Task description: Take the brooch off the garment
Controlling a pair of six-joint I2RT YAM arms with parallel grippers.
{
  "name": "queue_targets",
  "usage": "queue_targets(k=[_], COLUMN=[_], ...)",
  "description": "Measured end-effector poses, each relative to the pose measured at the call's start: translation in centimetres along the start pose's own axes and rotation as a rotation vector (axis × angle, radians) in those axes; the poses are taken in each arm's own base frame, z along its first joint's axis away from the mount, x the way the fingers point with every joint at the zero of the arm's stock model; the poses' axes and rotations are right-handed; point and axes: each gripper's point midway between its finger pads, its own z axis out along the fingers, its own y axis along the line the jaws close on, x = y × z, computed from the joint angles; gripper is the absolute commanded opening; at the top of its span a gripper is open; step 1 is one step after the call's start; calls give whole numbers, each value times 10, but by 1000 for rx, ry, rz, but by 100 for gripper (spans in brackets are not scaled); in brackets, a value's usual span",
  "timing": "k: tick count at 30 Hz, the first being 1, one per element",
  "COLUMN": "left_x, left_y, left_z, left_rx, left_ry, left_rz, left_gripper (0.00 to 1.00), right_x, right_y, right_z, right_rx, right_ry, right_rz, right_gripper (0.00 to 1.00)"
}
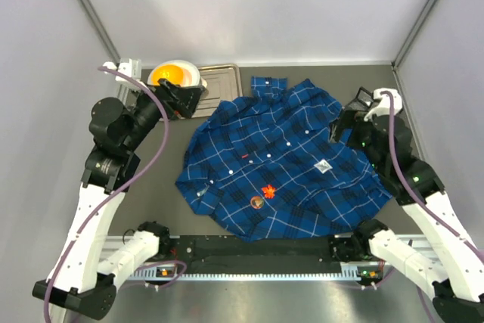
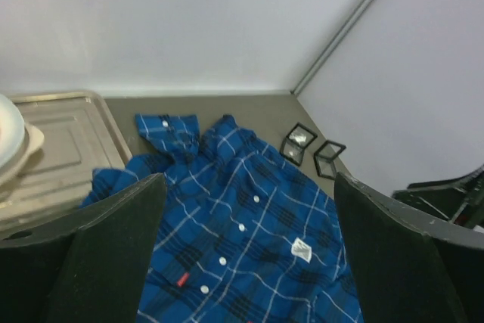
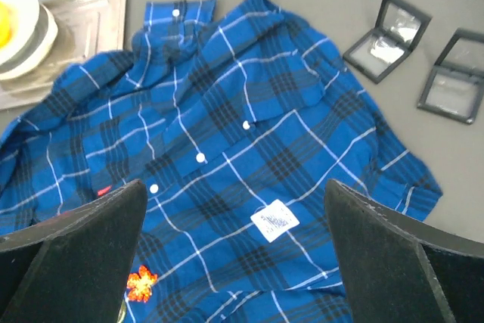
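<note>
1. The garment (image 1: 291,138) is a dark-blue plaid shirt with thin white grid lines, lying front-up across the middle of the bench (image 1: 325,75), its collar toward the top of the overhead view.
2. White buttons run down its placket, a small white diamond tag (image 1: 323,166) sits right of centre, and a tiny red label (image 1: 246,158) shows left of the buttons.
3. Low on the front lie an orange-red brooch (image 1: 267,191) (flower-like in shape) and, just below it, a round brooch (image 1: 258,202); the right wrist view catches the orange-red one in its lower left.
4. The shirt's upper-left part reaches the corner of a metal tray (image 1: 223,79), beside a white bowl (image 1: 175,75) with something yellow-orange inside.
5. Its lower hem comes close to the dark rail (image 1: 257,249) at the bottom of the frame.
6. Two black-framed clear boxes (image 3: 387,35) lie apart from the shirt, at the upper right of the right wrist view.
7. Bare bench shows above the collar and left of the shirt's left edge.
8. The left pincer (image 1: 197,100) hangs released over the tray's near edge, nothing between its fingers.
9. The right pincer (image 1: 338,128) is also spread wide and empty, over the shirt's right edge.
</note>
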Motion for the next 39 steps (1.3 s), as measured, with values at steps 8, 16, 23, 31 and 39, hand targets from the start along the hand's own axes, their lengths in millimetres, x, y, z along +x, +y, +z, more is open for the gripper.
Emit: queue_targets(k=[8, 16, 23, 31, 39], left_x=[76, 141, 234, 323, 396], left_y=[34, 44, 33, -32, -30], left_z=[4, 5, -14, -36, -37], left_rx=[-70, -47, 45, 203, 121], left_ry=[155, 339, 543, 742, 898], left_rz=[-138, -232, -360, -398, -367], left_gripper=[91, 81, 73, 33, 23], right_x=[71, 148, 182, 229, 260], right_y=[9, 26, 45, 83, 110], right_z=[21, 21, 5, -8, -8], right_rx=[-44, -173, -340, -503, -571], right_ry=[215, 410, 449, 595, 669], right_rz=[8, 74, 161, 167, 212], right_gripper=[99, 99, 97, 66, 36])
